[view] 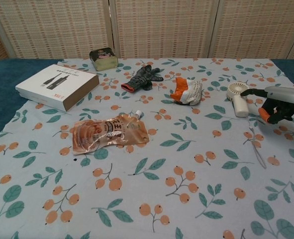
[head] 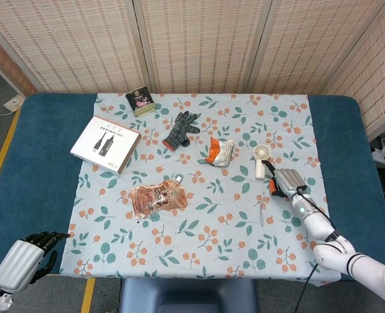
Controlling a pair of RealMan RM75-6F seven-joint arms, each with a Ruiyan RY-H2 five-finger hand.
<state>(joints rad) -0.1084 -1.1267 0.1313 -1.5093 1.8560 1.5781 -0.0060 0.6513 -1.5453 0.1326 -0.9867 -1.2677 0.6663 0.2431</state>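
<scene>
My right hand (head: 285, 182) hovers low over the floral cloth, just to the right of a small white handheld fan (head: 262, 156). In the chest view the right hand (view: 278, 104) has its fingers apart and holds nothing, with one dark fingertip reaching close to the fan (view: 238, 97); I cannot tell whether it touches. My left hand (head: 26, 257) hangs off the near left corner of the table, fingers apart and empty, far from every object. The chest view does not show it.
A white box (head: 105, 144) lies at the left, a small tin (head: 140, 102) at the back, a dark glove (head: 181, 129) and an orange-white crumpled packet (head: 220, 151) mid-table, and a brown spouted pouch (head: 157, 197) nearer the front. Blue table surface borders the cloth.
</scene>
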